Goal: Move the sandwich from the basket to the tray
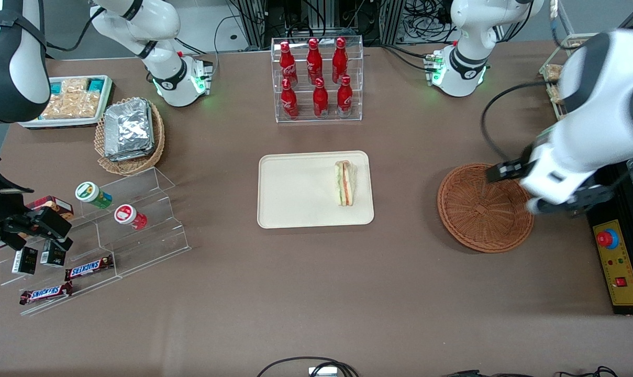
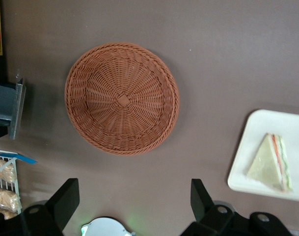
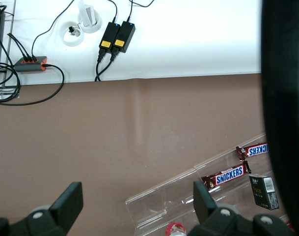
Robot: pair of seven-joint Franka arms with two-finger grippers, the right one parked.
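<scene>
Wicker basket (image 2: 122,98) lies bare; sandwich (image 1: 345,182) on tray (image 1: 300,193); hand (image 2: 134,206) spread, partly cropped.

Sandwich (image 1: 345,183) on tray (image 1: 295,209); claw (image 2: 134,201) above table beside basket (image 1: 478,209).

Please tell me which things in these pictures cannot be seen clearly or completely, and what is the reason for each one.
- Basket, front view: the working arm covers part of its rim at that arm's end of the table.
- Gripper, left wrist view: open and holding nothing above the table beside the basket; the picture edge cuts off the finger bases.
- Tray, left wrist view: cut by the picture edge.
- Sandwich, front view: filling too small to identify.
</scene>
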